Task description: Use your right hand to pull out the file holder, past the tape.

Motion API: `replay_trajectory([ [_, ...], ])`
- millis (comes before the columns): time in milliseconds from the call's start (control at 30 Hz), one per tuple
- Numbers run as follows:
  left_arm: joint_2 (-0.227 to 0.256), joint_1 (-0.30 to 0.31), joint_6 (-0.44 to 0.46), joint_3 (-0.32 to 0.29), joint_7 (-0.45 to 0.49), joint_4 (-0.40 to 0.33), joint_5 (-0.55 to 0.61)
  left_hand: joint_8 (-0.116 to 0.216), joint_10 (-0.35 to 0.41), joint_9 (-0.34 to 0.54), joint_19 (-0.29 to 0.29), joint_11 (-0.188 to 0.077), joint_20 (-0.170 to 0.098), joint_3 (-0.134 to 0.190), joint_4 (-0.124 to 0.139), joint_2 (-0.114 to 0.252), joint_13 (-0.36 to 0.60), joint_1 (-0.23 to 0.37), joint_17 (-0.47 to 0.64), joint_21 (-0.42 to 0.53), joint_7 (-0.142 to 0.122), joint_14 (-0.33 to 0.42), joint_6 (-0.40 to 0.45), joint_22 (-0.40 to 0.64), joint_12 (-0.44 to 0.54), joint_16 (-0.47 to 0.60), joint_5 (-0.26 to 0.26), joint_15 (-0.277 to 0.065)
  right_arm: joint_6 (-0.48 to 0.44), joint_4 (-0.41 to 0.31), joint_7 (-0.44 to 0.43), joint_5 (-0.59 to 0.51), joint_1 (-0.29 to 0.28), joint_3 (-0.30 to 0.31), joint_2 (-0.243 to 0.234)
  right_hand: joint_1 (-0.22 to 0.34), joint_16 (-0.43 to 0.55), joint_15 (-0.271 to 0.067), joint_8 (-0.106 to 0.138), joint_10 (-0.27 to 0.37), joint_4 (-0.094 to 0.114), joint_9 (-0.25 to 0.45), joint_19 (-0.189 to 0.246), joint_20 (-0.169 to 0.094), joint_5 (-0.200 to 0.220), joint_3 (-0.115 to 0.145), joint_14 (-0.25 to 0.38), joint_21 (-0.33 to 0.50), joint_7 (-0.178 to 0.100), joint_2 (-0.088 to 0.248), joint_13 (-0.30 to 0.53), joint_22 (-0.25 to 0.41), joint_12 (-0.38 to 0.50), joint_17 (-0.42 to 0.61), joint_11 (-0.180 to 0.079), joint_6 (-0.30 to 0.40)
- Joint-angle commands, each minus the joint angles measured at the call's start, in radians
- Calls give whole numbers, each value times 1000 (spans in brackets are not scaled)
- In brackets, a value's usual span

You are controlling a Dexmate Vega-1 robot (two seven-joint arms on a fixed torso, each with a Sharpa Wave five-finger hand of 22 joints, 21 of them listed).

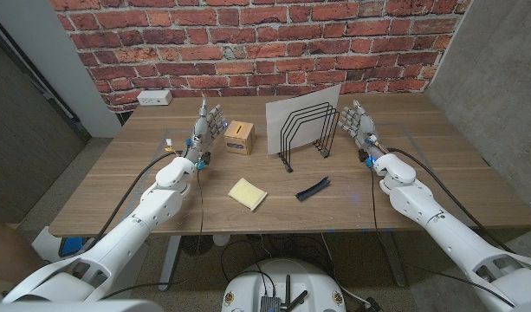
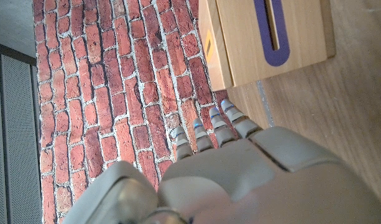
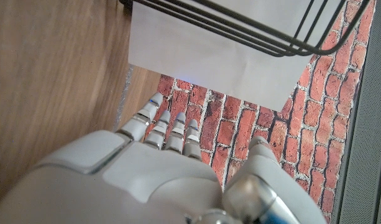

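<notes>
My right hand [image 1: 359,123] hovers above the worktop [image 1: 438,186] just to the right of the file holder [image 1: 305,136], fingers extended forward and slightly apart, holding nothing. It is not touching the holder; a small gap separates them. In the right wrist view, my fingertips [image 3: 154,101] point toward the holder's black wire dividers [image 3: 252,28] and the white sheet [image 3: 221,59] standing behind them.

The file holder is a black wire rack positioned upright near the middle of the worktop, toward the far side. The white sheet leans in its rear slot, tilted back toward the brick wall [image 1: 248,39].

My left hand [image 1: 209,124] hovers above the worktop to the left of a small wooden box [image 1: 239,138], fingers forward and apart, holding nothing. In the left wrist view, the box [image 2: 265,37] shows a blue-edged slot in its front face, and my fingertips [image 2: 206,127] are near it but not in contact.

A short strip of black tape [image 1: 313,189] lies flat on the worktop nearer to me than the file holder, apart from it. A yellow sponge [image 1: 247,193] lies to the left of the tape. A white power strip [image 1: 153,98] sits at the far left edge of the worktop, against the wall.
</notes>
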Motion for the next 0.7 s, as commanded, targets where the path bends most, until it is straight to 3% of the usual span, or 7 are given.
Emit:
replay_trajectory([
  [33,0,0,0,0,0,0,0,4,-1,3,8,-6,-1,1,6,10,5,-3,2,6,-9,9,2,5,6,6,4,-7,17,20,0,-15,13,-7,5,-2,8,-3,5,7,2,1,10,2,8,8,13,2,0,14,1,5,5,-1,-2,10],
  [600,0,0,0,0,0,0,0,4,-1,3,8,-6,-1,1,7,10,5,-3,2,6,-8,10,1,5,6,6,4,-7,26,-68,-82,-73,-23,0,-23,1,7,-12,6,11,0,1,11,0,12,13,14,-9,-2,15,-1,5,6,-17,-3,15],
  [700,0,0,0,0,0,0,0,4,0,3,8,-6,-2,1,6,10,5,-2,2,6,-8,9,1,5,6,6,4,-7,19,-94,-99,-81,-34,5,-34,4,10,-30,7,19,-2,1,10,-4,14,16,24,-14,-5,16,-2,5,9,-25,-9,19],
])
